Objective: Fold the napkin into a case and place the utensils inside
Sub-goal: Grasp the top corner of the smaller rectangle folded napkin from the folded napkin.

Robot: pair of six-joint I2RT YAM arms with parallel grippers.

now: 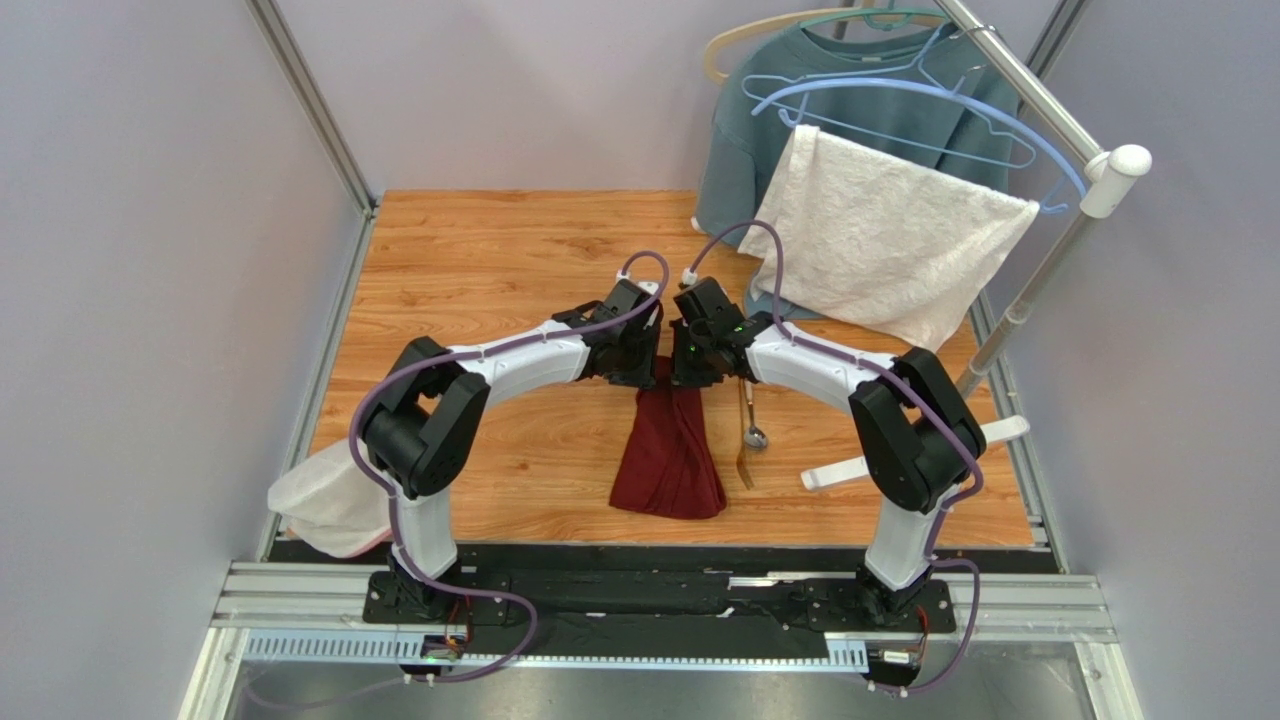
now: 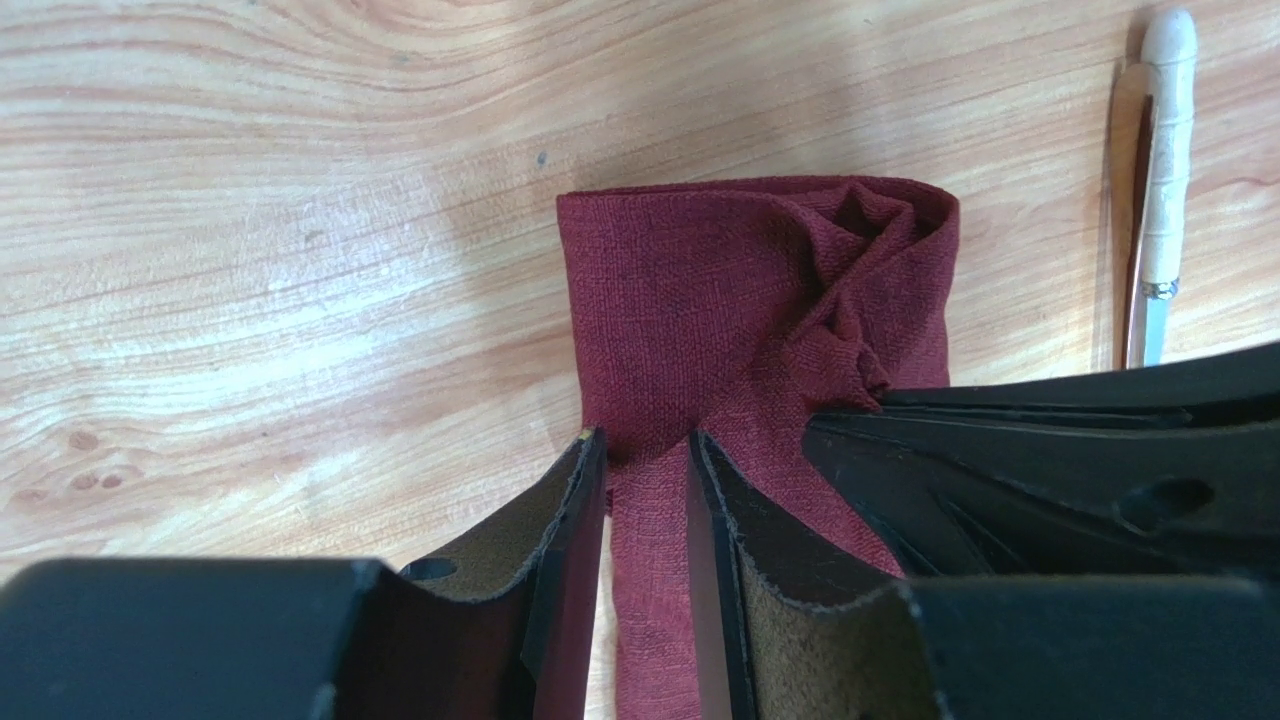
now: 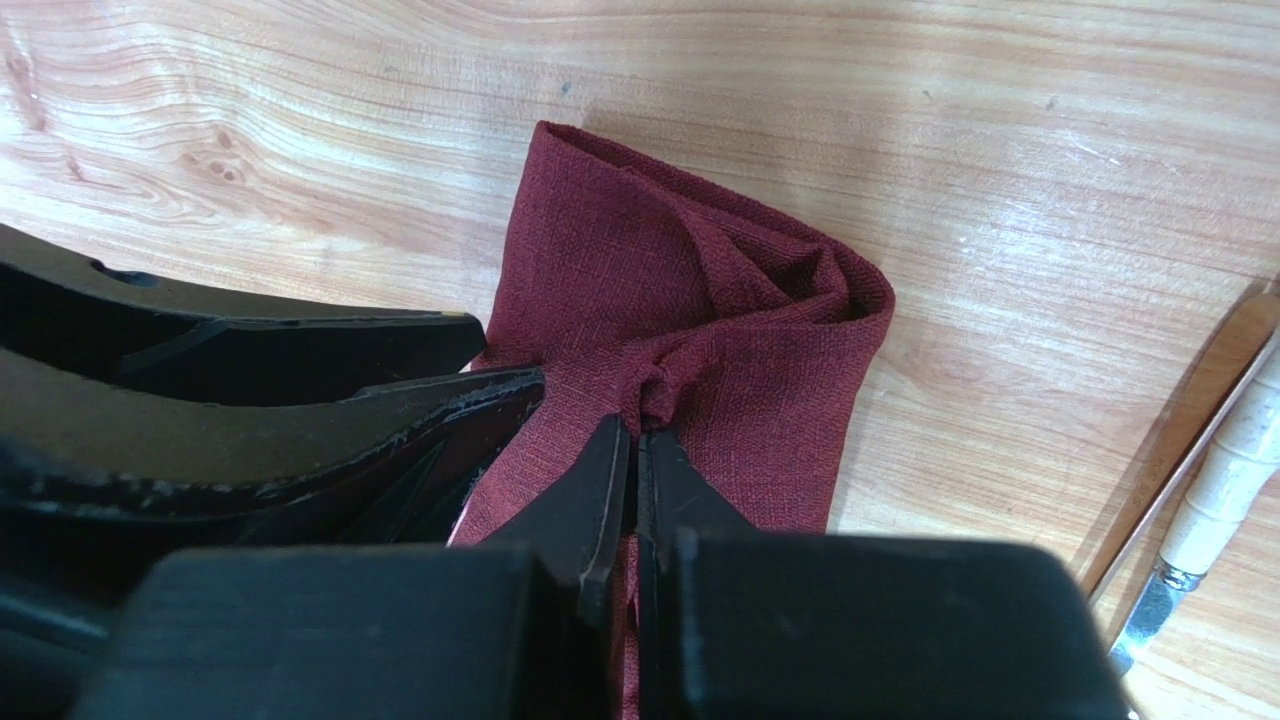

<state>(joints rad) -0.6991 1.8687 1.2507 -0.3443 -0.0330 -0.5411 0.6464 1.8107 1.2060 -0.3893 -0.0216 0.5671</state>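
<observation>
The maroon napkin (image 1: 669,450) lies folded into a narrow strip on the wooden table, wider at its near end. Both grippers are at its far end. My left gripper (image 2: 648,450) is open, its fingers standing apart over a flat strip of the cloth (image 2: 751,300). My right gripper (image 3: 639,435) is shut on a bunched fold of the napkin (image 3: 706,315), right beside the left one. The utensils lie just right of the cloth: a silver spoon (image 1: 754,435) and a golden-brown piece (image 1: 742,468). A pale handle (image 2: 1165,165) (image 3: 1232,480) shows in both wrist views.
A white textured towel (image 1: 887,240) and a grey-blue sweatshirt (image 1: 766,120) hang on a rack at the back right, with its pole (image 1: 1037,285) slanting down beside the table. A white cloth (image 1: 323,503) sits at the left edge. A white bar (image 1: 902,450) lies near the right arm.
</observation>
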